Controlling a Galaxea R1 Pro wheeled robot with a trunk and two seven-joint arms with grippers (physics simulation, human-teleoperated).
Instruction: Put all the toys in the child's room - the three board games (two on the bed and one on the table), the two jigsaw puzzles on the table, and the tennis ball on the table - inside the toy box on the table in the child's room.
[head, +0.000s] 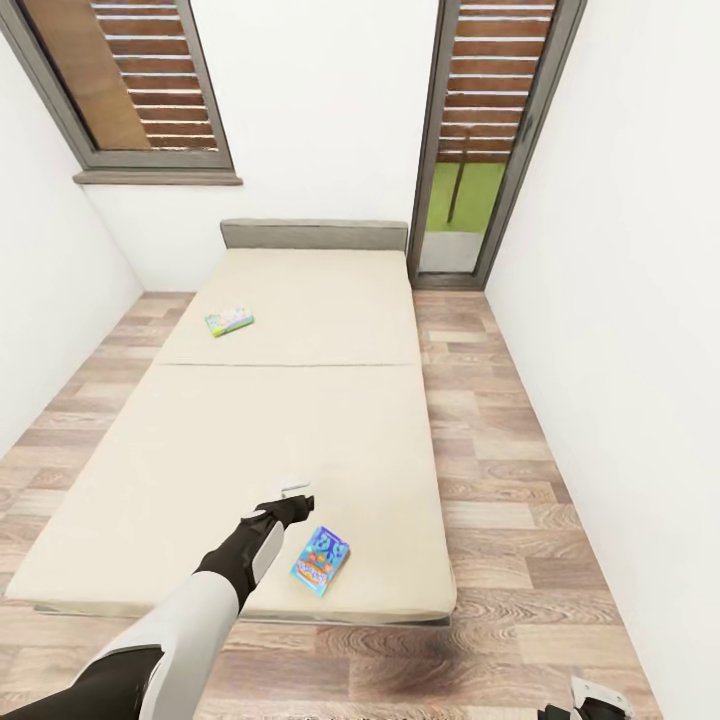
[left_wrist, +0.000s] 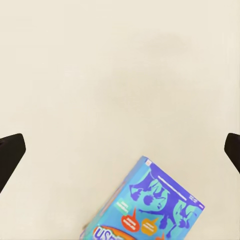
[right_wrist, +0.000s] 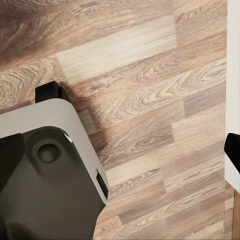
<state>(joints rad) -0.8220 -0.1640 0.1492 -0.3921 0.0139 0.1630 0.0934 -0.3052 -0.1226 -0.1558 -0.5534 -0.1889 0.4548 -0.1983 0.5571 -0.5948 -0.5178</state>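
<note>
Two board games lie on the cream bed (head: 200, 450). One, a blue box (head: 320, 560) (left_wrist: 150, 205) with cartoon figures and orange lettering, rests near the bed's foot corner. The other, a pale green box (head: 229, 320), lies farther up toward the grey headboard (head: 314, 234). My left gripper (head: 292, 492) (left_wrist: 120, 150) hovers over the cover just beyond the blue box, open, with nothing between its fingers. Low beside my base, my right gripper (head: 590, 700) hangs over the floor, and one dark fingertip (right_wrist: 233, 150) stands wide at the frame edge.
Wood-plank floor (head: 500, 480) runs along both sides of the bed. White walls close in on each side, with a shuttered window (head: 130, 80) at the far left and a glass door (head: 480, 150) at the far right. My grey base (right_wrist: 45, 175) shows under the right wrist.
</note>
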